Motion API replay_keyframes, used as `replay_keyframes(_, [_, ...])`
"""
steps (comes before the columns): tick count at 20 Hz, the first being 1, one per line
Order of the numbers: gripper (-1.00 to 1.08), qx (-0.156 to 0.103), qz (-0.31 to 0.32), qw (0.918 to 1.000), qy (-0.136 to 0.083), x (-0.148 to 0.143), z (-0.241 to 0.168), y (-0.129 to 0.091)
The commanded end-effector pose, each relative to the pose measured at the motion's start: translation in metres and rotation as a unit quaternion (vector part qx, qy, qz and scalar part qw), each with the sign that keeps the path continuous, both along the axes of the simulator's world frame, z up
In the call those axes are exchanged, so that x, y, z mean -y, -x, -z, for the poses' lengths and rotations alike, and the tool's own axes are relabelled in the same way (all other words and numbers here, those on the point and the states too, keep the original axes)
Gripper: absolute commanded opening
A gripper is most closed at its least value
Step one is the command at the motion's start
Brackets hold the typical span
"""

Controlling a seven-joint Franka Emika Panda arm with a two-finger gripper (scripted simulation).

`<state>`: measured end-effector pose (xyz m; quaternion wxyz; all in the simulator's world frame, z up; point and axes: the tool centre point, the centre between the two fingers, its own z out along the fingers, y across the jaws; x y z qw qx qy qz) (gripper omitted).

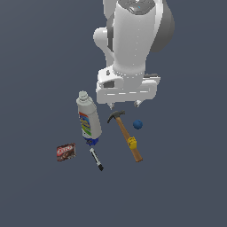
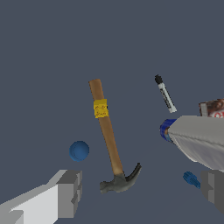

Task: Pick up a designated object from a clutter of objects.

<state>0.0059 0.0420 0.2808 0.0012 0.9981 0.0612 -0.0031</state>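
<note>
The hammer [image 1: 125, 134] lies flat, its brown wooden handle [image 2: 106, 131] running from the dark grey claw head [image 2: 120, 181]. A small yellow band [image 2: 100, 108] sits around the handle. My gripper [image 1: 124, 105] hangs open and empty high above the hammer's head. In the wrist view the gripper [image 2: 142, 192] has the head between its two grey fingers [image 2: 70, 192], nearer the one on the blue ball's side and touching neither. The rest of the clutter lies around it.
A white labelled bottle [image 1: 88, 119] lies at the exterior view's left of the hammer, close to one finger in the wrist view [image 2: 197, 140]. A blue ball [image 1: 138, 125] lies by the handle. A black-white marker [image 1: 96, 159] and a red-brown box [image 1: 66, 152] lie farther off.
</note>
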Motion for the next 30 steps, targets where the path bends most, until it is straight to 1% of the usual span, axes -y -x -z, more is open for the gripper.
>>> replay_keyframes(1, [1.00,0.000,-0.004,1.0000,0.000,0.000,0.016,-0.002])
replay_keyframes(9, [1.00,0.001,-0.022,0.9998,0.000,-0.002,0.090,-0.003])
replay_keyframes(14, [1.00,0.002,-0.035,0.9994,0.000,-0.004,0.140,0.003])
replay_keyframes(18, [1.00,0.002,-0.043,0.9991,0.000,-0.004,0.172,0.010])
replay_keyframes(24, [1.00,0.003,-0.052,0.9986,-0.001,-0.005,0.202,0.019])
replay_keyframes(30, [1.00,0.003,-0.055,0.9985,-0.002,-0.005,0.214,0.023])
